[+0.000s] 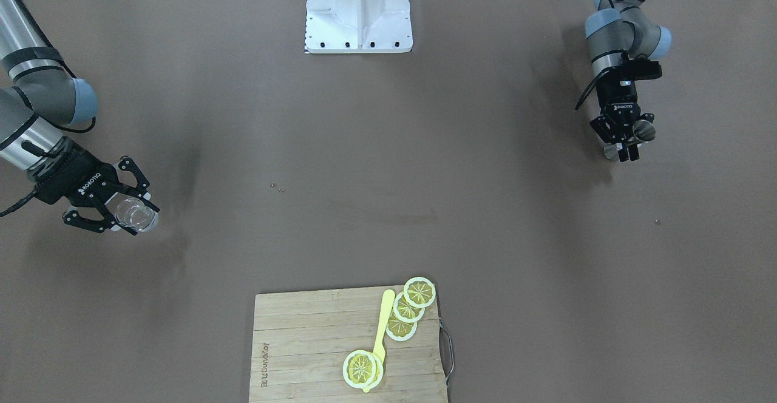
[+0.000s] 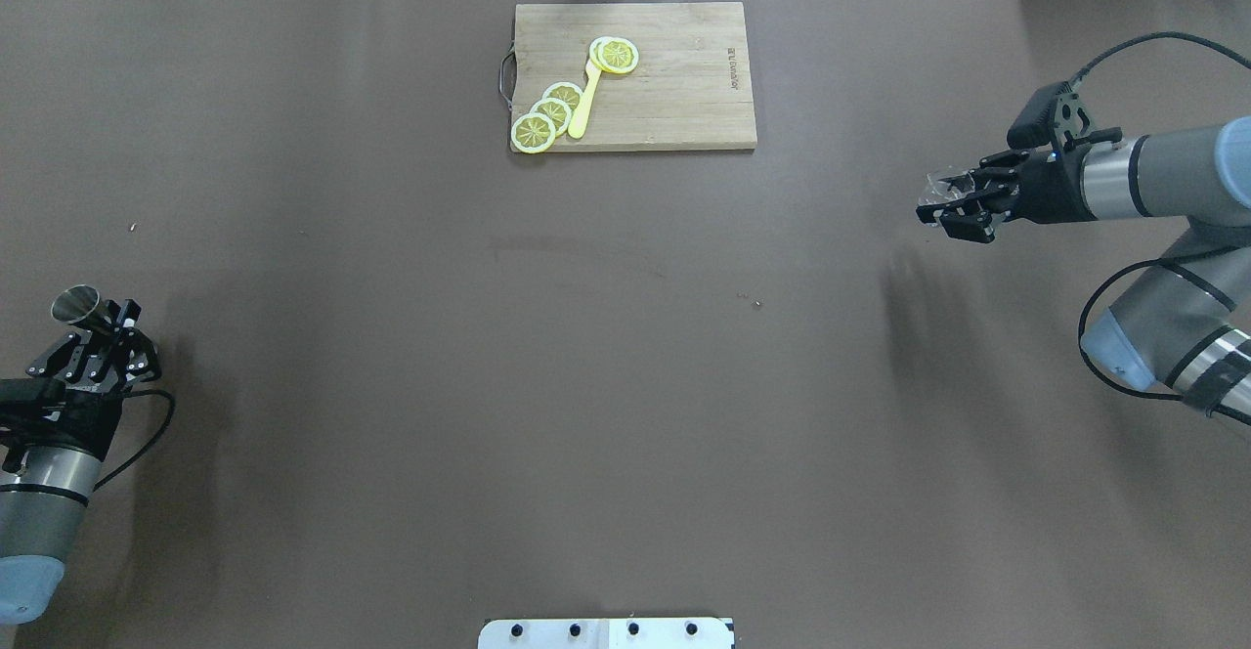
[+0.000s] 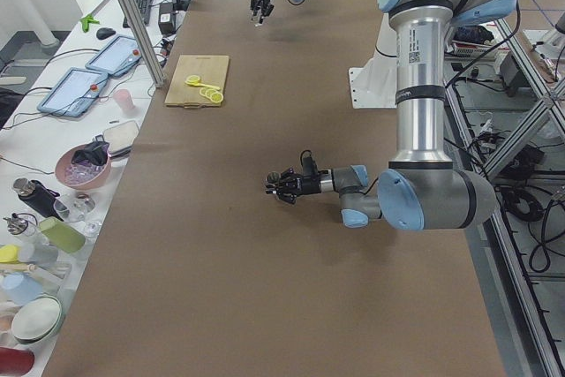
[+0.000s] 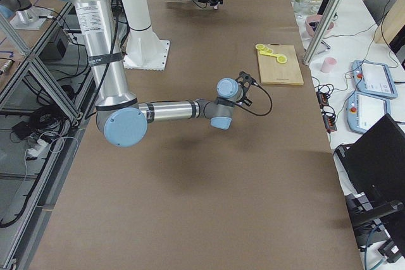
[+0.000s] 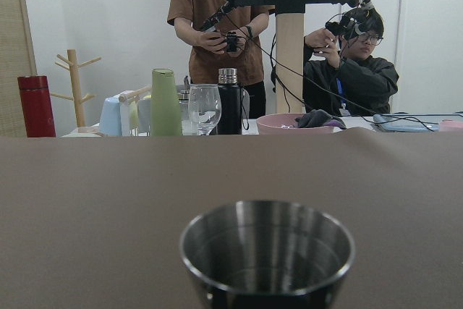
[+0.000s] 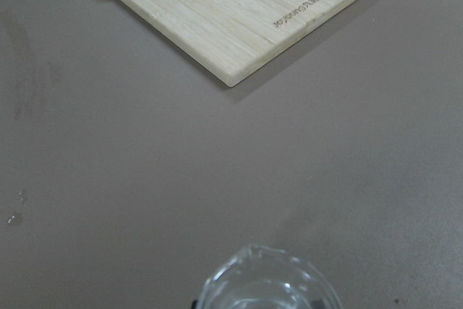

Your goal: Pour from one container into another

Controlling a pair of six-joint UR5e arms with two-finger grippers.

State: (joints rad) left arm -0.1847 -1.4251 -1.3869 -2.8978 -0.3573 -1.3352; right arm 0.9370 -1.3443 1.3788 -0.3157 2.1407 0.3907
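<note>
so left jaws clamp a shiny steel cup (image 5: 267, 251); right jaws clamp a clear, wavy-rimmed glass (image 1: 135, 215).

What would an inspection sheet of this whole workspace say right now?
Surface: brown table cover, with a few small specks.
Job's things: metal cup and clear glass, each held at opposite table ends; contents cannot be told.
Clutter: wooden cutting board with lemon slices and a yellow utensil.
Grippers: left gripper shut on the metal cup; right gripper shut on the clear glass.
Cables: black cable looped at each wrist.
Surroundings: side table with bottles, cups, pink bowl; two people.
</note>
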